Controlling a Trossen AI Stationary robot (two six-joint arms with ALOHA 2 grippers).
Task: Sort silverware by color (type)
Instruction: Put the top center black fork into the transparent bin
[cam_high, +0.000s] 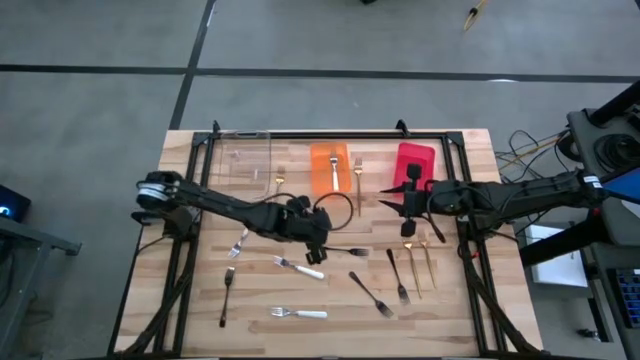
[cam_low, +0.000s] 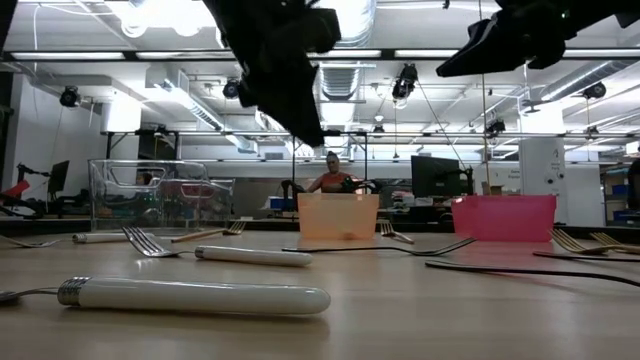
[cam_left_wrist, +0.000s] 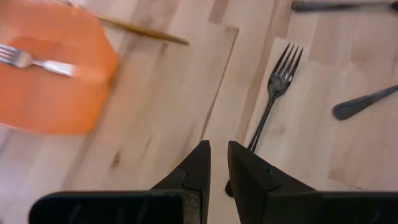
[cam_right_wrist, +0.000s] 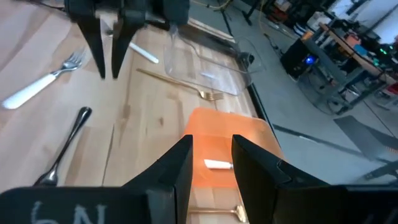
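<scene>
The slim dark metal fork (cam_left_wrist: 273, 93) is lying on the wooden table (cam_high: 470, 300) just beside the orange rectangular bin (cam_high: 328, 168), looking stiff, light, slippery, best pinched mid-handle by the left gripper (cam_left_wrist: 217, 155) hovering narrow-fingered, empty.

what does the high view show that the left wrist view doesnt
Only the high view: the clear bin, the red bin, the gold forks near the right gripper, and both arms whole.
Only the left wrist view: the narrow gap between the left gripper fingers, with nothing held.
Both: the orange bin with a white-handled fork inside, and a dark fork on the wood.
</scene>
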